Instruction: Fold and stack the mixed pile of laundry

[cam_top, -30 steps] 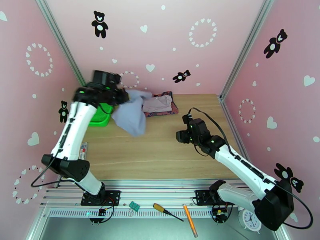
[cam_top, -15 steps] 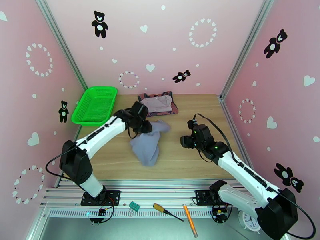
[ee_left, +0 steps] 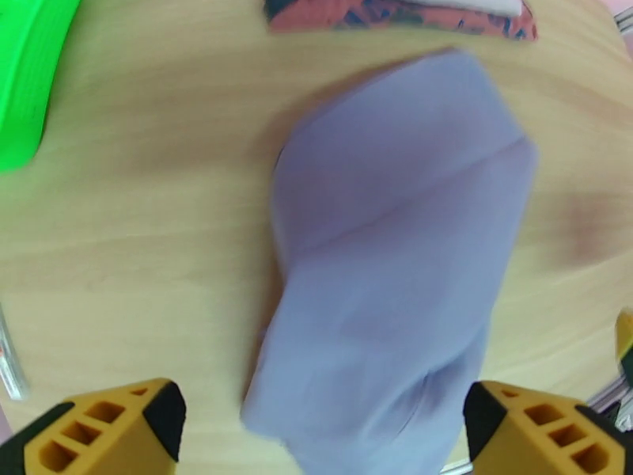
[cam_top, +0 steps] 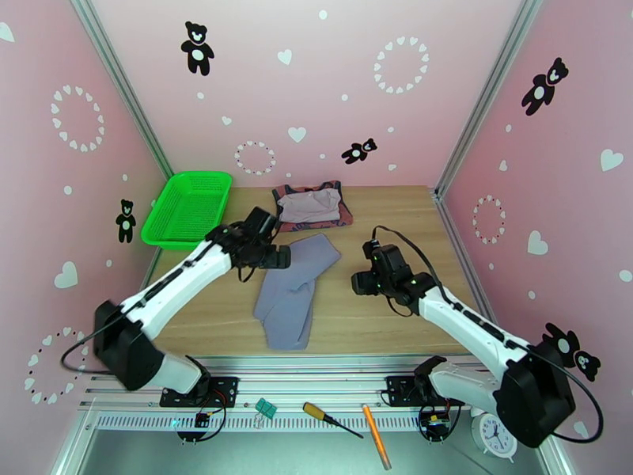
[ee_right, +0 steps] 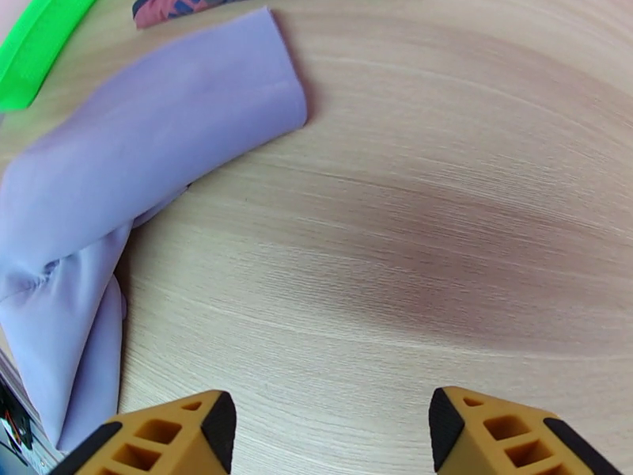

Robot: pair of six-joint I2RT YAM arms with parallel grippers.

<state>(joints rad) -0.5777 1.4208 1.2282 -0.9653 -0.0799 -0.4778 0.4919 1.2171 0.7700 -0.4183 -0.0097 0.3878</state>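
Garment (cam_top: pixel 293 294), blue-grey, flat on table (cam_top: pixel 356 322); left gripper (ee_left: pixel 320 409) and right gripper (ee_right: pixel 328 417) spread wide, empty.

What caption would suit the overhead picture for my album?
Left gripper and right gripper, both open, flank a blue-grey garment on the table; folded clothes and green basket beyond.

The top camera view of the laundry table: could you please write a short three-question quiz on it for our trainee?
1. Fill in: the green basket stands at the table's far ___ corner.
2. True or false: the left tool is shut on the blue-grey garment.
3. What lies on the rust-red top? A: the green basket; B: the blue-grey garment; C: a pale shirt.
Key: 1 left. 2 false: the left tool is open, and the garment lies on the table. 3 C.
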